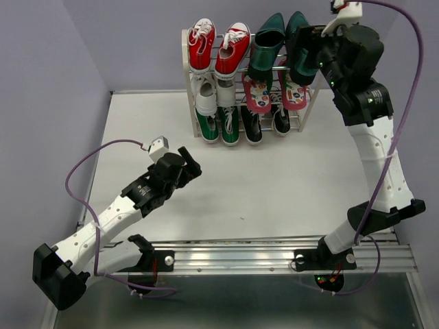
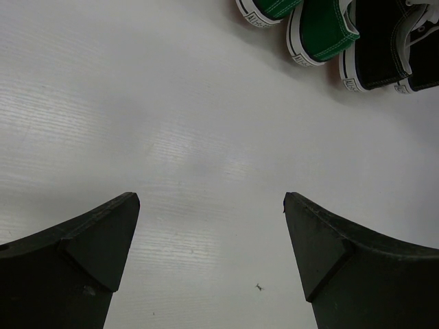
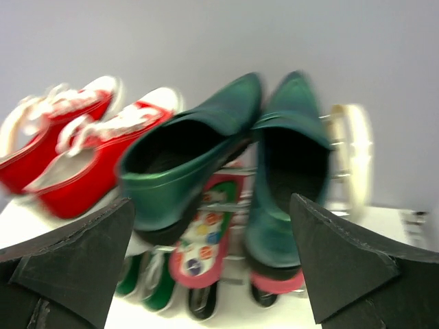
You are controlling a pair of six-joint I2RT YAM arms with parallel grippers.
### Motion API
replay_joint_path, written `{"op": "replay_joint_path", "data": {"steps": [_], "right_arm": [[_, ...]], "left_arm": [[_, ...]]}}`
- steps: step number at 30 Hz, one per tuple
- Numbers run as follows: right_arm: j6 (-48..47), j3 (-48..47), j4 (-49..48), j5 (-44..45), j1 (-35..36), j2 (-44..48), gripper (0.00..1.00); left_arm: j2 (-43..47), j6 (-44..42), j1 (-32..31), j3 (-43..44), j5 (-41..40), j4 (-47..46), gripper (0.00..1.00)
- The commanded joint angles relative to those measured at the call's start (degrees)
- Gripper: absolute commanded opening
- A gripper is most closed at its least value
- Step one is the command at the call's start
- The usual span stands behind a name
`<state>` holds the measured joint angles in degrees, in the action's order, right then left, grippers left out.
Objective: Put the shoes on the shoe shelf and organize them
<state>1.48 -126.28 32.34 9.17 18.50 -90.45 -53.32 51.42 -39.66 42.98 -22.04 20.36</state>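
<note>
No legible text, brand or number on the shoes (image 1: 266, 48) or the shoe shelf (image 1: 186, 65)

Glossy dark teal-green loafers (image 1: 264, 51), red sneakers (image 1: 232, 49) with white laces and soles, and plain white sneakers (image 1: 206, 101). Pink-edged flip-flops (image 1: 258, 94) show multicoloured patterned footbeds; green sneakers (image 1: 208, 125) and black sneakers (image 1: 252, 127) carry white trim. Cream-white shoe shelf (image 1: 186, 55), silver rods (image 1: 296, 128), white tabletop (image 1: 260, 192).

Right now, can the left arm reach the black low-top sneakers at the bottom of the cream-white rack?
Probably yes: its open pincer faces the black low-top sneakers over white table, nothing between.
</note>
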Motion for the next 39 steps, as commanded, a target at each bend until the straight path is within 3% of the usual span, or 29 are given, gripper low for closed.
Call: {"op": "replay_joint_path", "data": {"steps": [1,4,6,10,23,25,27,28,31,39], "right_arm": [[-3.12,1.39,0.18,1.80,10.83,-0.15,1.00],[-3.33,0.68,-0.60,12.51,16.37,-3.49,1.00],[-1.57,1.29,-4.27,23.37,17.88,-5.77,1.00],[3.61,3.40,-9.99,34.75,19.55,-7.98,1.00],[0.64,1.21,-19.85,45.93,20.61,-17.29,1.00],[-0.15,0.33,-20.91,48.64,20.61,-18.35,0.93],[-0.68,0.77,-21.70,49.01,20.61,-18.18,0.72],[-0.68,1.21,-22.75,49.01,20.61,-17.31,0.56],[-3.75,2.62,-24.07,48.23,20.61,-14.93,0.33],[-9.21,7.09,-24.08,43.66,20.61,-7.82,0.34]], "left_arm": [[1.02,-1.06,0.20,-0.53,-0.72,-0.41,0.99],[1.29,-0.80,0.20,-0.97,-0.46,-0.23,0.99],[1.73,-0.71,0.20,-1.32,-0.11,-0.32,0.99],[2.78,-0.71,0.20,-1.59,-0.36,0.11,0.99],[5.16,-2.38,0.28,-2.90,0.77,-1.29,0.99],[5.42,-2.46,0.20,-3.08,0.86,-1.38,0.99],[5.86,-2.64,0.28,-3.34,1.04,-1.29,0.99],[6.12,-2.73,0.20,-3.43,1.21,-1.37,0.99],[6.39,-2.90,0.28,-4.22,1.21,-1.90,0.99],[4.37,-3.96,0.28,-3.26,1.65,-1.90,0.99]]}}
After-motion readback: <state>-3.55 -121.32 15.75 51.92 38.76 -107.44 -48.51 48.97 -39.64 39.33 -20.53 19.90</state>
